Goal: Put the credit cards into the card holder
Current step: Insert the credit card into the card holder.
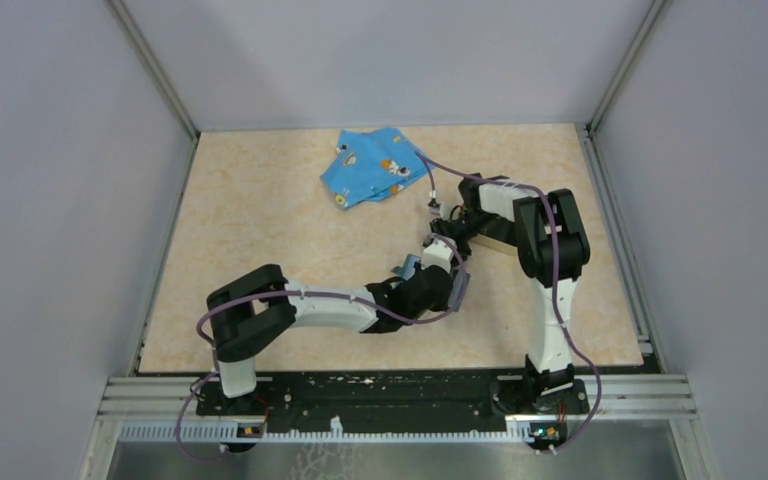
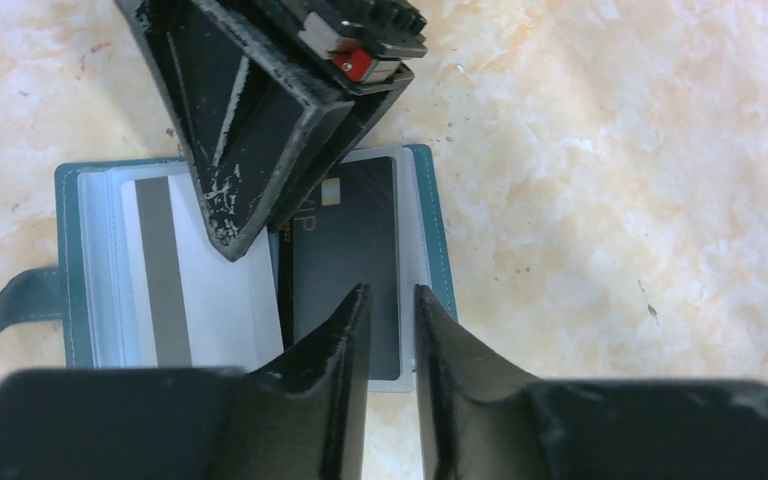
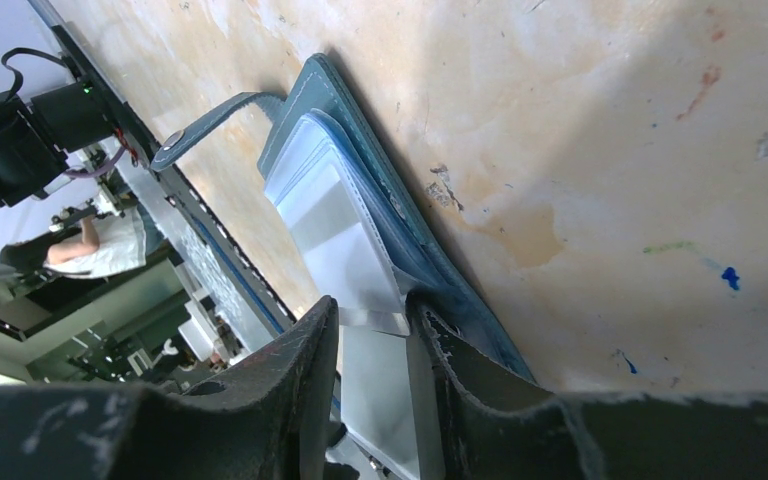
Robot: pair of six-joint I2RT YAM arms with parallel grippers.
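Note:
The teal card holder (image 2: pixel 425 215) lies open on the table, its strap (image 2: pixel 10 300) off to the left. A black credit card (image 2: pixel 350 250) sits in its right clear sleeve. The left sleeve holds a pale card with a grey stripe (image 2: pixel 160 270). My right gripper (image 2: pixel 245 240) comes down onto the holder's middle fold. In the right wrist view its jaws (image 3: pixel 372 302) stand apart with a clear sleeve leaf (image 3: pixel 330 220) between them. My left gripper (image 2: pixel 391 292) hovers at the holder's near edge over the black card, jaws a narrow gap apart with nothing between them.
A bright blue cartoon-print cloth (image 1: pixel 375 165) lies at the back of the table. Part of a tan object (image 1: pixel 492 238) shows under the right arm. Both arms meet over the holder (image 1: pixel 406 267) at mid-table. Grey walls close in the table on three sides.

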